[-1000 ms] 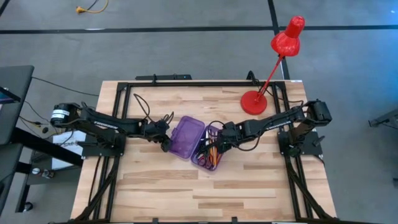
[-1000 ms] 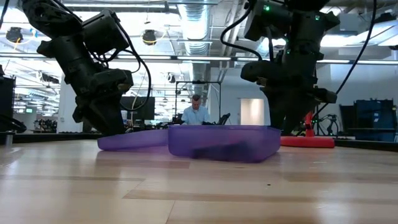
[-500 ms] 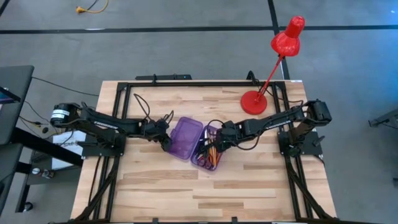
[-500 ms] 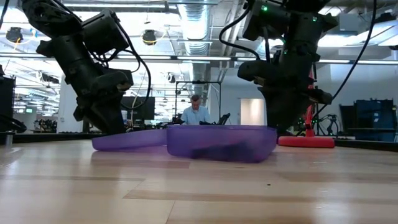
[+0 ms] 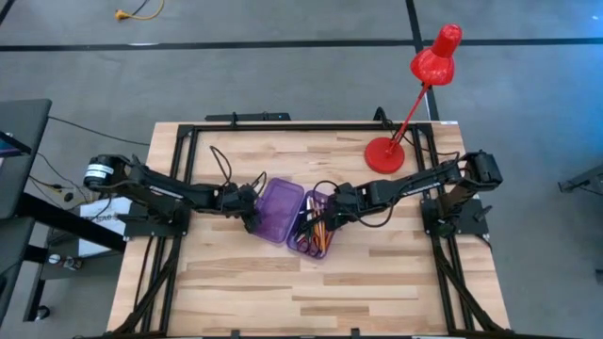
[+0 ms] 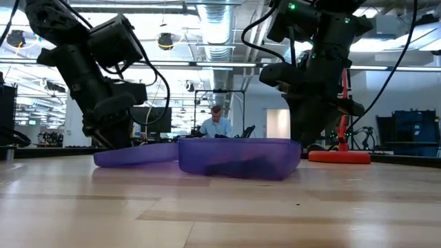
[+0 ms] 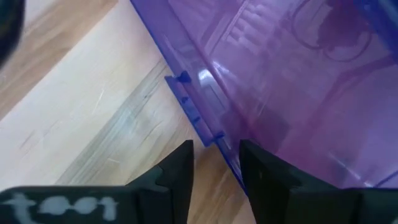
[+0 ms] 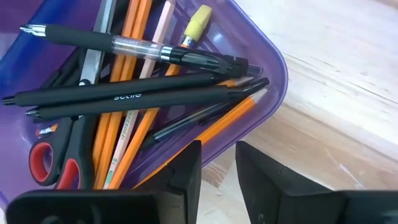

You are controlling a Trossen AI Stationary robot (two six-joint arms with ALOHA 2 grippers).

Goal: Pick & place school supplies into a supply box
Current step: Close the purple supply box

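The orange pencils, black pens and red-handled scissors (image 8: 124,112) already lie in the translucent purple plastic case (image 5: 316,247) mid-surface. Left tool (image 7: 214,165) straddles the flat-lying lid's (image 5: 280,209) edge, partly open; right tool (image 8: 217,165), partly open, holds nothing beside the tray's wall. Closing seems next: lift and fold the lid over.

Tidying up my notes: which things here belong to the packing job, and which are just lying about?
Job:
purple supply box and its open lid
orange pencils
black pens
red-handled scissors
left tool at the lid's edge
right tool at the box's rim

Lying about:
red desk lamp
person in the background
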